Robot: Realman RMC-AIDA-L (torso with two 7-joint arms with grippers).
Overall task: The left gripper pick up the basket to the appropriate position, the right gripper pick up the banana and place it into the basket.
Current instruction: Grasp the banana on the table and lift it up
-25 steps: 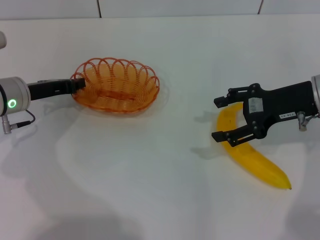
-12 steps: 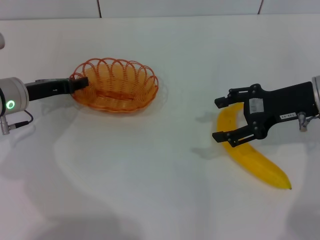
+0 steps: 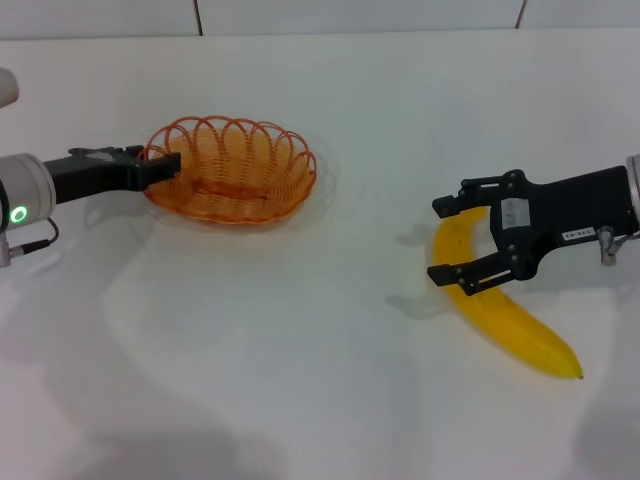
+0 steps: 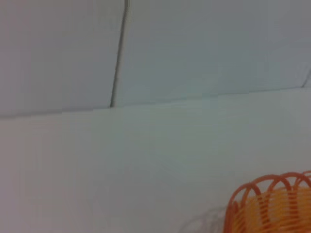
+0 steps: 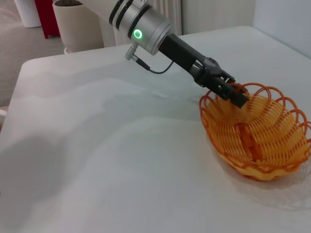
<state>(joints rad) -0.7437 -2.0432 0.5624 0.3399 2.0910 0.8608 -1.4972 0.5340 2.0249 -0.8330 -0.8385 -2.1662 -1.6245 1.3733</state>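
White table (image 3: 300,350); pale panelled wall (image 4: 194,43); possibly beige bin (image 5: 77,22) beyond.

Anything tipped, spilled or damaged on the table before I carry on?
Nothing stands out. The small oval orange wire basket sits upright and empty, with the left gripper at its rim. The curved yellow banana lies whole on the white table, with the right gripper open above its upper end.
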